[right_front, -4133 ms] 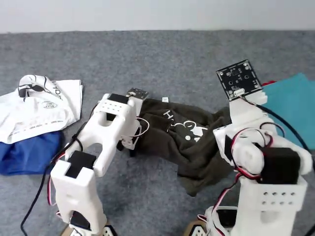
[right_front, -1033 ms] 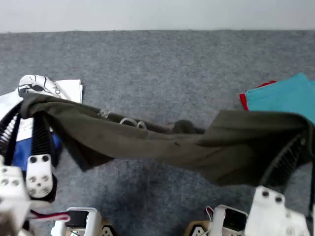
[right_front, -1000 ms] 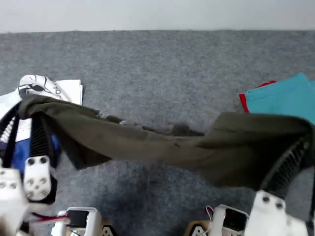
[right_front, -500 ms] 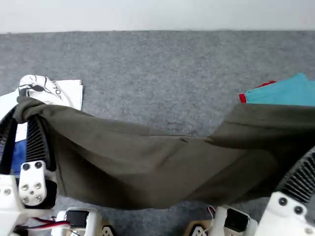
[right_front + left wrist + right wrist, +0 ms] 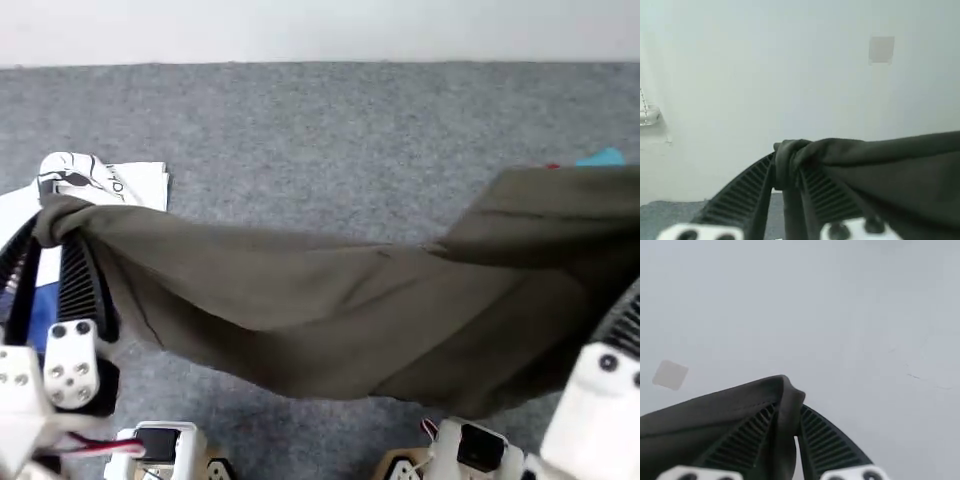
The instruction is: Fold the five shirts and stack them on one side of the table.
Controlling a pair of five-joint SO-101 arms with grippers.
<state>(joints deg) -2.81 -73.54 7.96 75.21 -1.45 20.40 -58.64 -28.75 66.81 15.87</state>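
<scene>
Hanging above the grey carpeted table (image 5: 300, 130), the dark olive cotton shirt (image 5: 330, 320) is sagging in the middle. The left gripper (image 5: 788, 170) and the right gripper (image 5: 790, 415) are each pinching closed on one bunched corner (very little cloth), so I am fearing one corner slipping free and the shirt dropping crumpled.

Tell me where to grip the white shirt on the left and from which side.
Grip the white shirt by its far corner, likely from the grey table beside it: that edge lies flat and exposed, while its near part is covered by the held-up olive shirt and left gripper.
</scene>
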